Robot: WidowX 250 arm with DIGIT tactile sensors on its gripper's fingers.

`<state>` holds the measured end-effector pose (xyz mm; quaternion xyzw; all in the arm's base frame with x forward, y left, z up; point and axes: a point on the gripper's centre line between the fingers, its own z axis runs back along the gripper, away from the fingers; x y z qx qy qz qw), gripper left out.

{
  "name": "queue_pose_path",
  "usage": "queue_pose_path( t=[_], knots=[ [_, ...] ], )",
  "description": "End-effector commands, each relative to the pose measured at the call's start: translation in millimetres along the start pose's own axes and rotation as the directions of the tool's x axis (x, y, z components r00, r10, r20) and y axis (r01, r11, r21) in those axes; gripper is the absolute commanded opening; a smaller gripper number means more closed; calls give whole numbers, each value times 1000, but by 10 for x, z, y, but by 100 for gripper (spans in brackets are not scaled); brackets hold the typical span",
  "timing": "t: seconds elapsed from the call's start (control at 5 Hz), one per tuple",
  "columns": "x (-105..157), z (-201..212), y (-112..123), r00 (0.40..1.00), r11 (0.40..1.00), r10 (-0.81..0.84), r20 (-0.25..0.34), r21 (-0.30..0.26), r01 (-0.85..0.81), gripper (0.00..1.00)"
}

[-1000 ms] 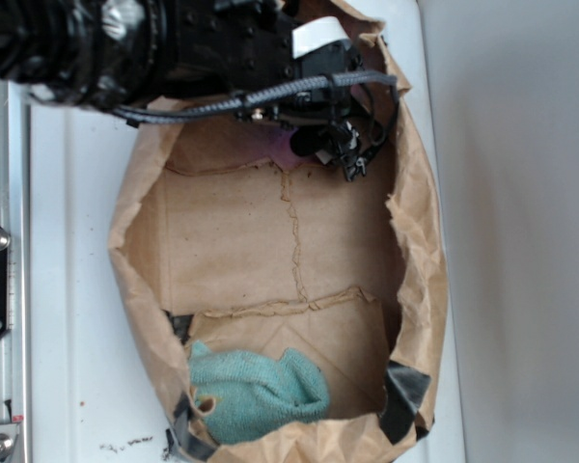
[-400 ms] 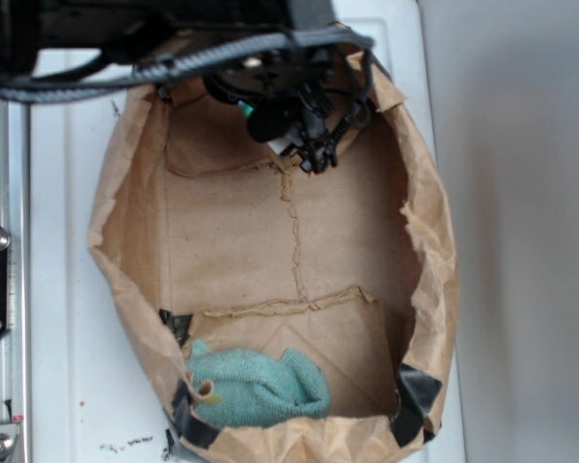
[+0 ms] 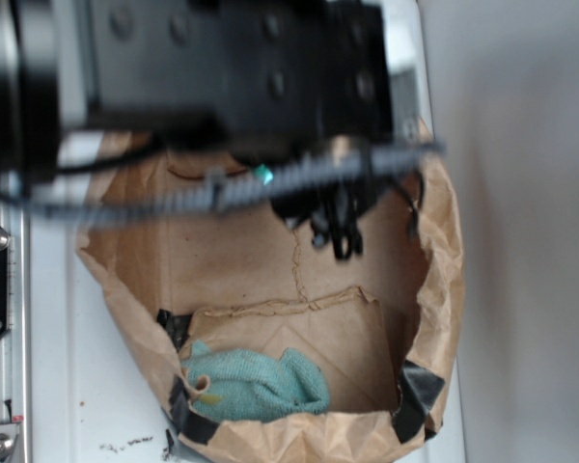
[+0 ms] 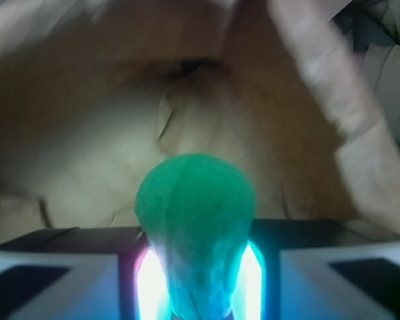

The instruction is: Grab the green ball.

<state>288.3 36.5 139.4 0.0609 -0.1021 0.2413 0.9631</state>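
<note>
The pincer (image 4: 199,280) pinches the green ball (image 4: 196,220) between its fingers, above the paper bag (image 3: 434,280); a teal cloth (image 3: 256,386) lies well below.

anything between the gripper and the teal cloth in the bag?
Nothing: the exterior view shows only bare brown bag floor between the gripper and the teal cloth. The wrist view shows the green ball sitting in the gripper.
</note>
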Motion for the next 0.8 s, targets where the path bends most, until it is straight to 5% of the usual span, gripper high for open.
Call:
queue_pose_path(
  t=[0.0,0.6],
  knots=[
    [-163,266,-272,963,965,-225,151,-99,241,0],
    [-217,278,-216,954,962,-246,171,-80,262,0]
  ],
)
